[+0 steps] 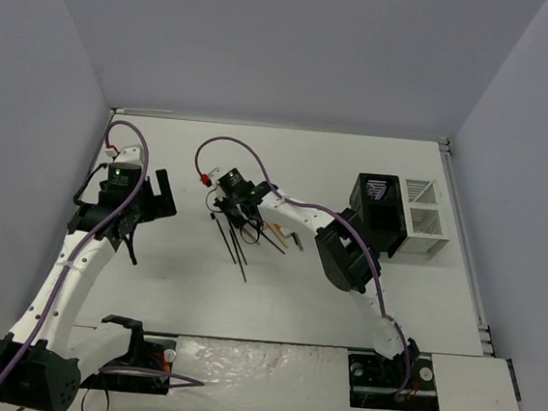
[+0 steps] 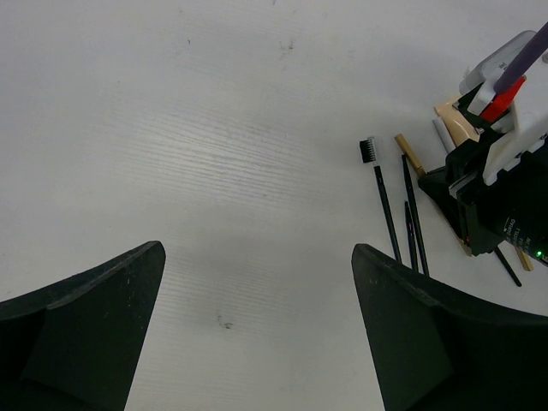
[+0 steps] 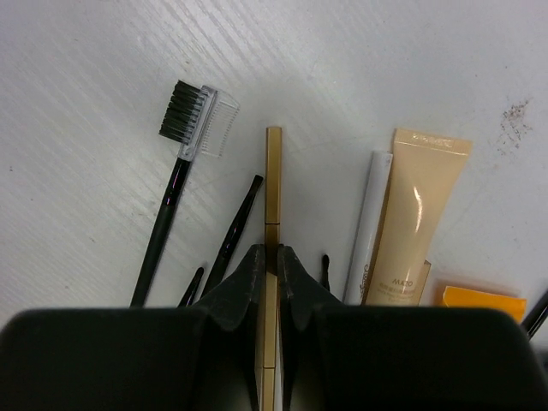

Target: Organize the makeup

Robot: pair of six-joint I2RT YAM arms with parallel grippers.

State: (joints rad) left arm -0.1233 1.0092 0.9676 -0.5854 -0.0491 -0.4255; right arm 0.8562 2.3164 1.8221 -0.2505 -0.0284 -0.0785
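Pick step: your right gripper point(image 3: 273, 261) is pinched tight on gold pencil point(image 3: 273, 171), middle of desk point(image 1: 336, 163), between brow comb brush point(image 3: 184, 145) and beige tube point(image 3: 411, 214). Left gripper point(image 2: 259, 257) gapes wide, empty. Next: lift straight up, then carry to organizer point(image 1: 424, 241) by desk's right edge.

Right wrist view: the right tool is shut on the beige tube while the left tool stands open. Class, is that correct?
No. The right wrist view shows the right tool shut on the slim gold stick, not the beige tube beside it. The left tool is open.
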